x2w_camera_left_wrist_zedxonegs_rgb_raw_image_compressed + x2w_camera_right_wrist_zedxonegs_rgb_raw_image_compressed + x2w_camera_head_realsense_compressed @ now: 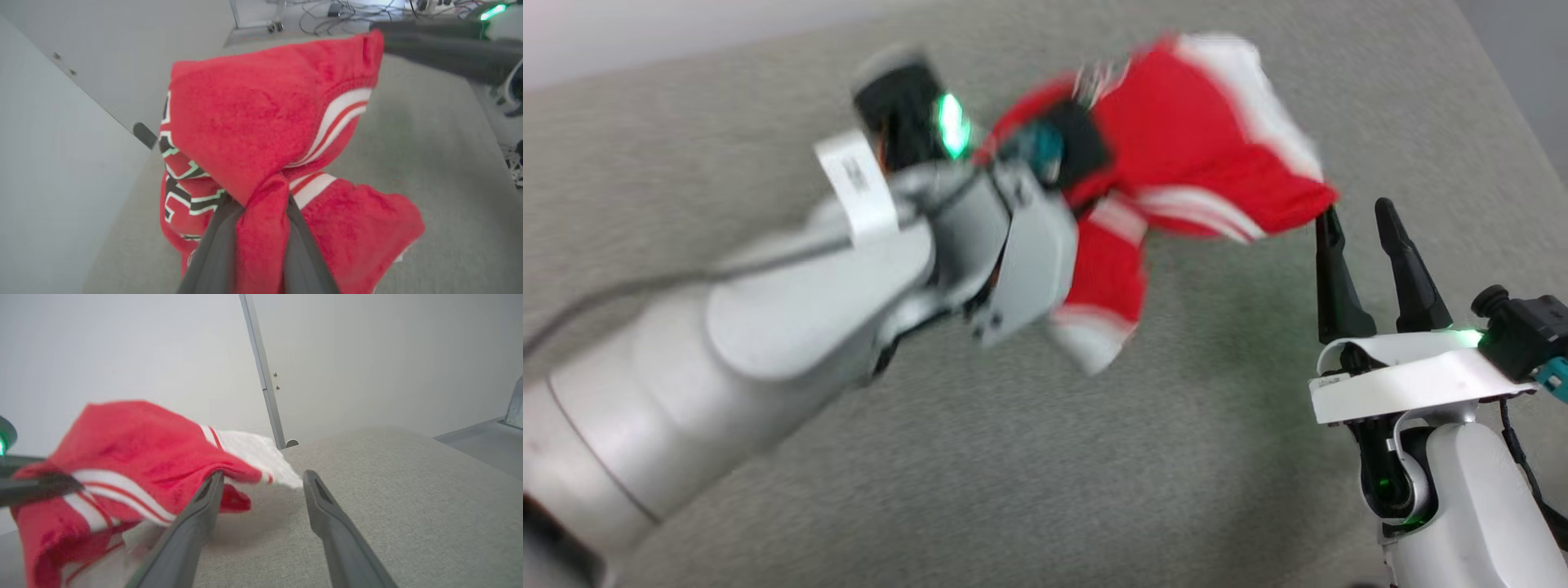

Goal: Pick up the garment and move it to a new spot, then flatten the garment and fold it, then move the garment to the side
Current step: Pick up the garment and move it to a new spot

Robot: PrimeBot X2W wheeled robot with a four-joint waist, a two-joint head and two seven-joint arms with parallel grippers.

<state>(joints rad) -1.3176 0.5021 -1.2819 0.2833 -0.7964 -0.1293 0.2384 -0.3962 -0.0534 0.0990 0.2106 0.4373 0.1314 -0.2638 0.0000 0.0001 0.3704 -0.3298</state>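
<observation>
Red garment (pixel 253 122) bunched aloft, pinched by outstretched left hand (pixel 261 201), right hand (pixel 1356 212) level, spread, beside it

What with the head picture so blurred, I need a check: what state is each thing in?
Soft red jersey shirt with white sleeve panels: crumpled, held up over the grey fabric surface.
Left gripper: shut on a fold of the shirt.
Right gripper: open, empty, beside the shirt's edge.
</observation>
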